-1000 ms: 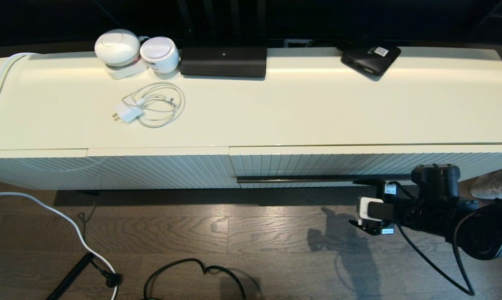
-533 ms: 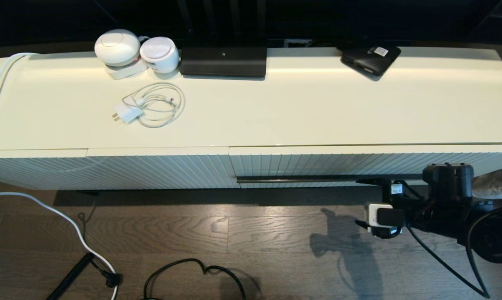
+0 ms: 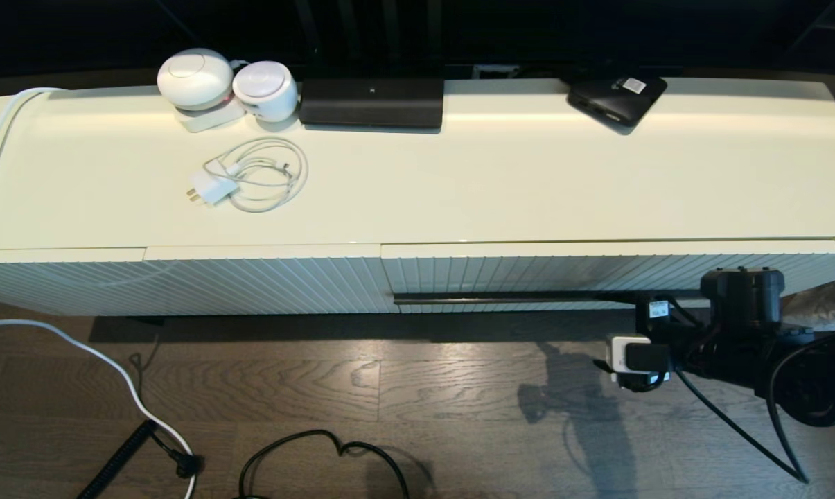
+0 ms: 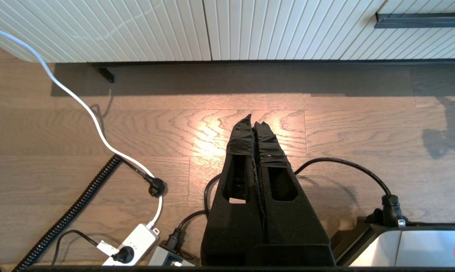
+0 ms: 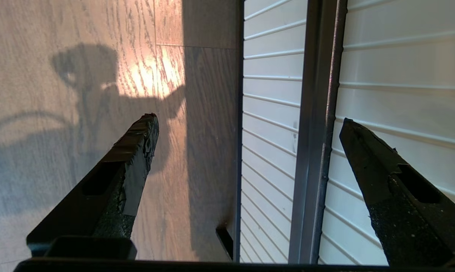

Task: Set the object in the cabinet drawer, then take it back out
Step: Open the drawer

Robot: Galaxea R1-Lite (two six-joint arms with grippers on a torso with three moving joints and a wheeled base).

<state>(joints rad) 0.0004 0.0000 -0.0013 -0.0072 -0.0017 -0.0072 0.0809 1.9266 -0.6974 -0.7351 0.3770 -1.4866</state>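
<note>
The cabinet drawer (image 3: pixel 528 272) is closed, its ribbed cream front carrying the long dark handle bar (image 3: pixel 507 298). The black umbrella is out of view. My right gripper (image 3: pixel 614 333) hangs low in front of the drawer, at the right end of the bar. In the right wrist view that gripper (image 5: pixel 249 119) is open and empty. The handle bar (image 5: pixel 318 113) runs between its two fingers, nearer one of them, and neither finger touches it. My left gripper (image 4: pixel 254 120) shows only in the left wrist view, shut on nothing above the wooden floor.
On the cabinet top lie a flat black box with a white label (image 3: pixel 617 97), a black slab device (image 3: pixel 372 100), two white round devices (image 3: pixel 195 77) and a white charger with coiled cable (image 3: pixel 251 173). A ribbed panel without handle (image 3: pixel 251 284) sits left. Cables (image 3: pixel 320 450) cross the floor.
My right arm has moved to the right and slightly toward the cabinet, bringing the open gripper closer to the right end of the handle bar. Nothing else has moved.
</note>
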